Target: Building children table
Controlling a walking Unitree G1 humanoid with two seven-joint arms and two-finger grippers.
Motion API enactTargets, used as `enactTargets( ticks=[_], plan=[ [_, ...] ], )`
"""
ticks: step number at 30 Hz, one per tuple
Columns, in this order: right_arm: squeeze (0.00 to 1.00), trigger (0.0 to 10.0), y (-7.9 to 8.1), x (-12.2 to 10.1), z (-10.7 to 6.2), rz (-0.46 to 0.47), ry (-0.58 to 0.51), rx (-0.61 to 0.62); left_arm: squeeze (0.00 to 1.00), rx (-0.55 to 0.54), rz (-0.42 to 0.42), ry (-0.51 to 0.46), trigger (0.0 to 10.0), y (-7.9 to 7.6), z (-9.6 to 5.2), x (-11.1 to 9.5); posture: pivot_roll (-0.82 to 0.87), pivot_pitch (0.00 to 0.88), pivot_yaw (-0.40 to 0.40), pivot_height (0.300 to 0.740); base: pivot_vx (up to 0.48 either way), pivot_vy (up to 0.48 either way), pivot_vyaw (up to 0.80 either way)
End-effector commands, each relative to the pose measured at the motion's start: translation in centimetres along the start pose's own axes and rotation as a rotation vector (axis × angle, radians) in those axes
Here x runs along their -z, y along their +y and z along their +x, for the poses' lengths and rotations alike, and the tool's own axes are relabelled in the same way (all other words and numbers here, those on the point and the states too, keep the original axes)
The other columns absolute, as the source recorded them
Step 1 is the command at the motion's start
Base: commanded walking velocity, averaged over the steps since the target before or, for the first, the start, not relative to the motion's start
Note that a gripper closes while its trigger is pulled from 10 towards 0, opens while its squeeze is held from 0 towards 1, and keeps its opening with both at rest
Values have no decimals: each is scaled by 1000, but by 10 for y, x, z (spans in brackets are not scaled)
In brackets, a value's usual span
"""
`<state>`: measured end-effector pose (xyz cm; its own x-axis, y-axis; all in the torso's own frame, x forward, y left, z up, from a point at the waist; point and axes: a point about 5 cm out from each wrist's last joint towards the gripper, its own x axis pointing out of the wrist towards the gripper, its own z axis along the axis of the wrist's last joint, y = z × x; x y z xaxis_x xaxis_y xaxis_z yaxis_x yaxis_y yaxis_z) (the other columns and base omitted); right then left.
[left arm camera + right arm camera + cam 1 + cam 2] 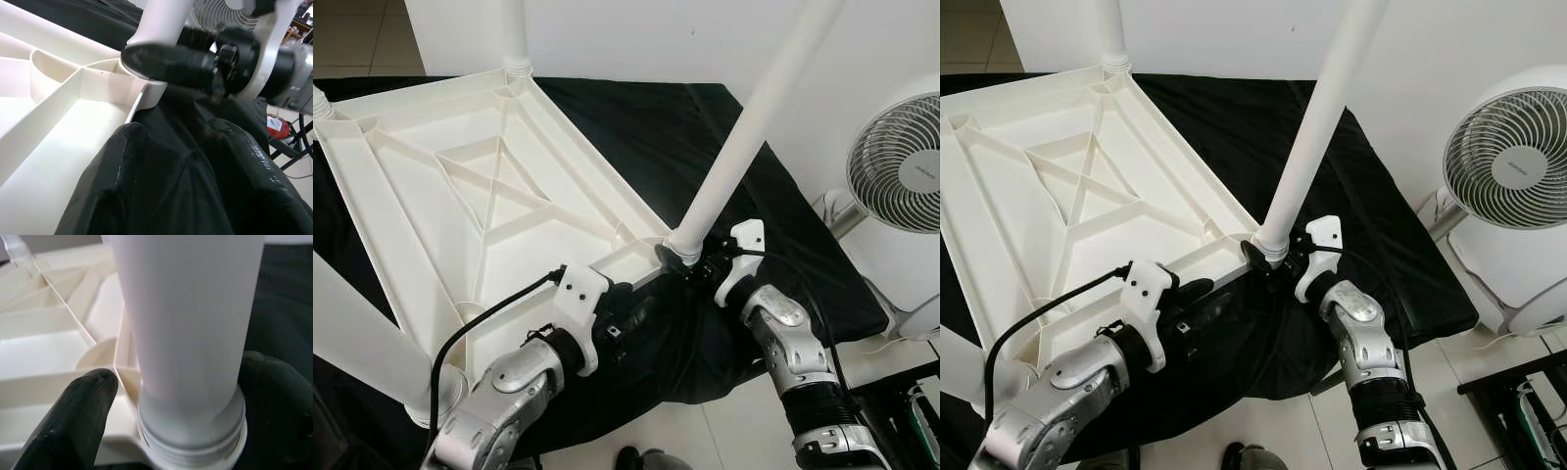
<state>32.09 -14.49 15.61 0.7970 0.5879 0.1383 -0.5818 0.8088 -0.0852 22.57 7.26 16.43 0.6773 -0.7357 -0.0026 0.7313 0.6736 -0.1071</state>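
The white tabletop (460,186) lies upside down on a black cloth (705,127) spread over the bench, ribs facing up. At the far left corner, a leg stub (321,103) is cut off by the frame; another leg (372,343) rises at the near left corner, and a third (514,39) at the far corner.

The left gripper (631,318) rests on the cloth at the tabletop's near edge, fingers (117,171) parted and holding nothing, steadying the frame.

At the near right corner, the right gripper (690,262) is clamped around the base of the fourth leg (744,137), a finger (73,416) on each side just above the threaded collar (190,440).

Judging by the exposed thread, this leg is not fully seated. It should be kept upright and turned evenly while the left gripper braces the tabletop.

The leg tops run out of frame, and the socket is hidden behind the fingers. A white fan (901,162) stands beyond the bench's right edge.
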Motion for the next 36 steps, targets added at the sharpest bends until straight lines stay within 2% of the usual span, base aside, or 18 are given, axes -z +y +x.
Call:
enactTargets(
  ticks=[1, 4, 5, 7, 8, 14, 17, 20, 21, 22, 23, 24, 25, 26, 30, 34, 35, 36],
  plan=[
    [0, 10000, -7, -2, -9, 8, -4, 37, 0, 247, 7, -10, 10000, -14, -2, -5, 143, 180, -125, 740, 0, 0, 0],
    [0, 10000, -9, -12, -25, 37, -55, 124, 0, 235, 2, -14, 10000, -12, -2, -7, 138, 177, -128, 740, 0, 0, 0],
    [827, 10000, -7, -15, -34, 55, -85, 172, 0, 232, 1, -14, 10000, -11, -2, -7, 131, 176, -126, 740, 0, 0, 0],
    [827, 10000, -6, -17, -37, 61, -95, 188, 0, 232, 1, -13, 10000, -11, -2, -7, 131, 176, -126, 740, 0, 0, 0],
    [1000, 10000, -5, -18, -41, 69, -105, 208, 0, 230, 1, -12, 10000, -10, -2, -7, 127, 174, -125, 740, 0, 0, 0],
    [1000, 10000, -2, -21, -50, 87, -117, 228, 0, 232, -1, -6, 10000, -8, -3, -8, 122, 169, -120, 740, 0, 0, 0],
    [1000, 10000, 2, -26, -59, 110, -122, 172, 0, 238, 1, 0, 10000, -5, -3, -9, 116, 167, -111, 740, 0, 0, 0],
    [1000, 10000, 4, -30, -59, 109, -107, 105, 0, 249, 8, 3, 10000, -4, -2, -11, 111, 163, -105, 740, 0, 0, 0],
    [125, 10000, 5, -30, -56, 99, -86, 88, 0, 251, 12, 2, 10000, -4, -1, -12, 113, 162, -106, 740, 0, 0, 0],
    [125, 10000, 5, -30, -55, 91, -71, 81, 0, 253, 14, 2, 10000, -3, -1, -13, 113, 162, -106, 740, 0, 0, 0],
    [0, 10000, 6, -28, -54, 98, -61, 75, 0, 251, 14, 1, 10000, -3, -1, -13, 118, 164, -111, 740, 0, 0, 0],
    [0, 2784, 8, -27, -53, 103, -56, 63, 0, 249, 14, -1, 10000, -2, -1, -14, 118, 164, -111, 740, 0, 0, 0],
    [0, 2784, 8, -27, -53, 103, -56, 63, 0, 249, 14, -1, 10000, -2, -1, -14, 118, 164, -111, 740, 0, 0, 0],
    [0, 0, 9, -26, -52, 109, -56, 50, 0, 246, 15, -2, 10000, -2, -1, -14, 126, 168, -118, 740, 0, 0, 0],
    [0, 0, 16, -18, -50, 109, -20, -59, 0, 232, 19, -11, 10000, -1, 0, -17, 135, 175, -125, 740, 0, 0, 0],
    [0, 0, 13, -17, -49, 106, 21, -112, 0, 233, 21, -14, 10000, -2, -1, -19, 140, 179, -130, 740, 0, 0, 0],
    [0, 10000, 9, -17, -48, 91, 40, -121, 0, 235, 21, -15, 10000, -3, -2, -20, 140, 179, -130, 740, 0, 0, 0],
    [0, 10000, 7, -17, -47, 78, 44, -122, 0, 237, 21, -15, 10000, -3, -2, -20, 140, 179, -130, 740, 0, 0, 0]
  ],
)
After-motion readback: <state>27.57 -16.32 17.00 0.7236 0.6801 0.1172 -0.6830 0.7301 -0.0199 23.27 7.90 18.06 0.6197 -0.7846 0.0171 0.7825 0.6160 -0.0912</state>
